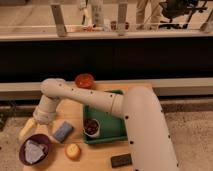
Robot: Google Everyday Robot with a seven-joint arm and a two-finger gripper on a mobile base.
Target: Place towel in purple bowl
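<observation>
My tool hangs at the left edge of the worktop, just above and beside the purple bowl. It is apart. The towel lies inside the bowl, apparently free of the tool. Step in hand, by my judgement: placement done. The next move calls for lifting clear without snagging the cloth. My arm reaches leftward, elbow raised, wrist angled down.

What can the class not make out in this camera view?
Camera view:
Green plastic tray: right side hidden behind white robot arm.
Small round cup in tray: dark contents too small to identify.
Pincer, up-left of round purple bowl holding grey towel: contact with bowl unclear.
</observation>
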